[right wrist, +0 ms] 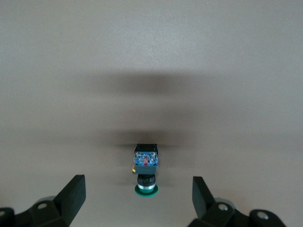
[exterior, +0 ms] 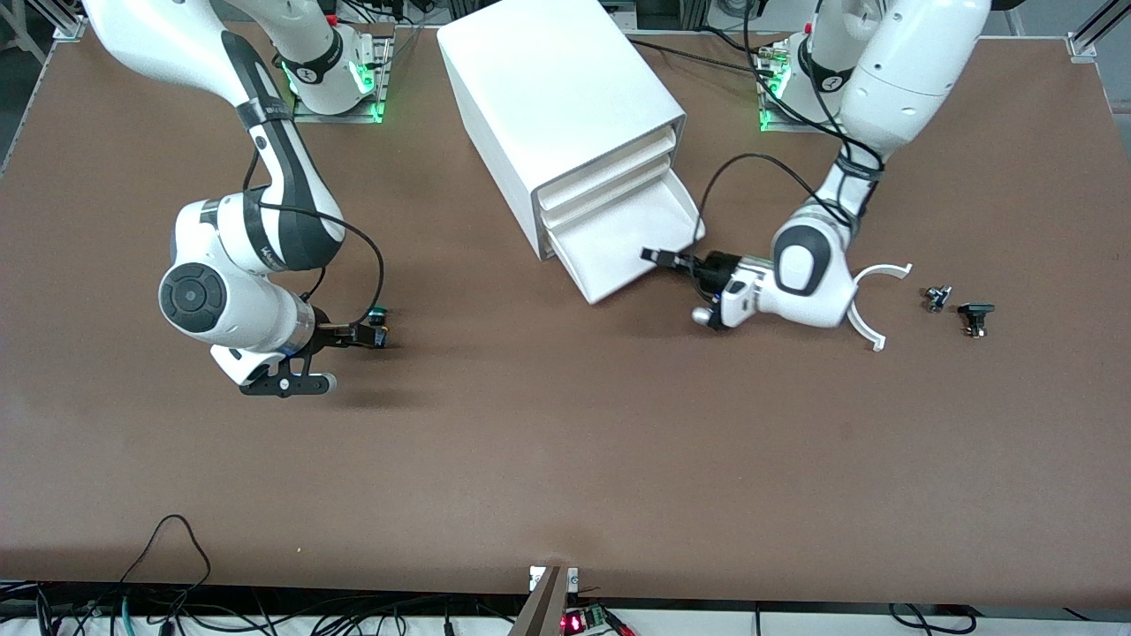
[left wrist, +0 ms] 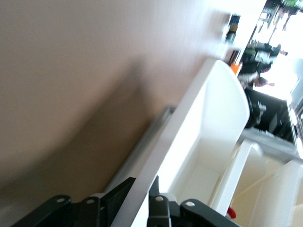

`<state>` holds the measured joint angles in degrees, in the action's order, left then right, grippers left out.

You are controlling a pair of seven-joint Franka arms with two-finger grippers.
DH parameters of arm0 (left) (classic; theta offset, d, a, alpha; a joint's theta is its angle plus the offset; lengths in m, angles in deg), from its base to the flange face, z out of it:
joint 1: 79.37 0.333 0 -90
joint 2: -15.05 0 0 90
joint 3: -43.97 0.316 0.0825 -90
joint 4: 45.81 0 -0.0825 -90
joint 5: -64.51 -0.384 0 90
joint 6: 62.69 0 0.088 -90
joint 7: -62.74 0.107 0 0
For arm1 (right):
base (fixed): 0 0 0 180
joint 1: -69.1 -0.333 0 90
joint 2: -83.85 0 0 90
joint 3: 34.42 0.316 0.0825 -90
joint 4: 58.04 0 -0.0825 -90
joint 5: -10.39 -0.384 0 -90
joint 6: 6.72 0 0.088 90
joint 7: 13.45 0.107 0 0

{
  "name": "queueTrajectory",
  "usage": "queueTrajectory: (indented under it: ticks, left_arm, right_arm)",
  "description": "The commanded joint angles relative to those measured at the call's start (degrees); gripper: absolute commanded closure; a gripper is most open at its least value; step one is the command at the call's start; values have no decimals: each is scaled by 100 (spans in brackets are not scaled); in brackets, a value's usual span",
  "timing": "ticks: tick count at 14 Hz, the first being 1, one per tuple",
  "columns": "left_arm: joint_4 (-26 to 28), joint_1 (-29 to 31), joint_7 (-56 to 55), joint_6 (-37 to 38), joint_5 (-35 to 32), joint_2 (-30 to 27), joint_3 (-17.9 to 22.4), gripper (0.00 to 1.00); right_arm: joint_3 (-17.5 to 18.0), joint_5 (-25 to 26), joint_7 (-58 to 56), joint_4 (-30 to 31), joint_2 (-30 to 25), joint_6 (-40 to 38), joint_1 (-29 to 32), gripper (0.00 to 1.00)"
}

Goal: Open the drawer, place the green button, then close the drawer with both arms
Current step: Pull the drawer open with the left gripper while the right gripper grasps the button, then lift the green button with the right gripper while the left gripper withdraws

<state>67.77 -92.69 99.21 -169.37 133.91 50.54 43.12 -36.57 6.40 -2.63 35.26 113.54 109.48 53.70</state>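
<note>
1. Brown table carries one white cabinet with three tray drawers; I can read no writing or brand mark on anything.
2. Only the lowest drawer is pulled out; the two above it sit shut.
3. One left gripper is at the open drawer's front edge, its jaws closed on the drawer's front wall, one finger on each face.
4. One right gripper is high over the table toward the right arm's end, jaws spread wide and holding nothing.
5. One button with a green cap lies on the table below those jaws, touching neither.
6. Two small black parts lie toward the left arm's end.
</note>
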Motion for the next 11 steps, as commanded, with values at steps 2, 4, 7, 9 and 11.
queueTrajectory:
  ticks: [2,4,7,9,11]
  left_arm:
    - [-187,74,-96,-328,-6,-23,234,2]
    - [-170,118,-148,-284,-32,-155,225,0]
    - [-144,127,-158,-354,-58,-532,234,0]
    - [14,188,-175,-843,-119,-1014,225,0]
    - [259,233,-184,-1406,-434,-1603,225,0]
  right_arm:
    - [-13,-32,506,-84,361,271,-244,0]
    - [13,-6,833,47,388,271,-253,0]
    - [40,38,860,276,370,288,-253,0]
    - [40,38,904,469,362,419,-244,0]
    - [40,47,896,732,292,683,-227,0]
